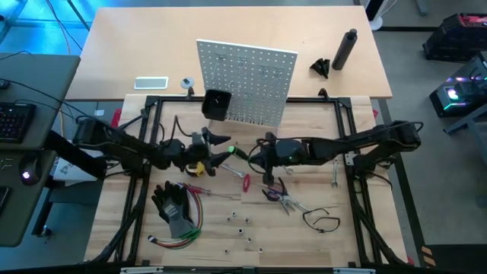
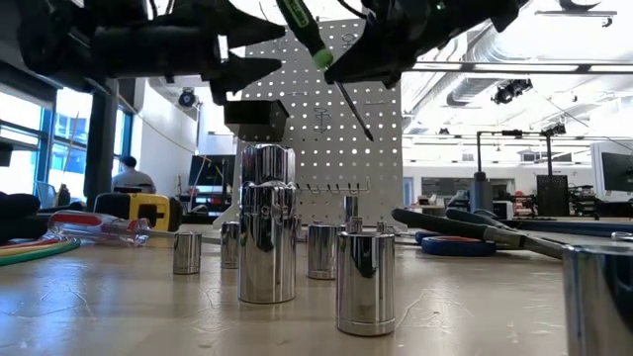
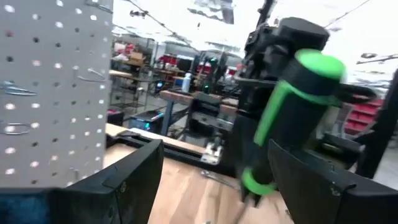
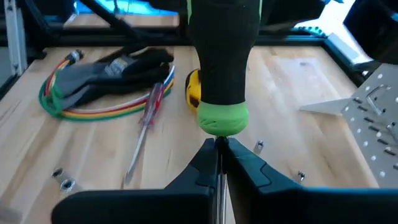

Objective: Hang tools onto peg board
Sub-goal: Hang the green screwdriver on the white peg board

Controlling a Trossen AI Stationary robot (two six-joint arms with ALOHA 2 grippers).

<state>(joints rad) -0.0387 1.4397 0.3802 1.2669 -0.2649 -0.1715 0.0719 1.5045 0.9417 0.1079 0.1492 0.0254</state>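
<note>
Green-handled screwdriver (image 4: 222, 74) is pinched by its shaft in the right gripper (image 4: 221, 158), left gripper (image 1: 221, 148) spread beside it; a handover seems underway; next, the peg board (image 1: 247, 80).

Green-handled screwdriver (image 3: 292, 118) held by right pincer (image 3: 261, 62), peg board (image 3: 50, 93) nearby

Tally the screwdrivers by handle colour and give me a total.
green-handled screwdriver: 1, held in the right gripper
red-handled screwdriver: 1, lying on the table
Total: 2
</note>
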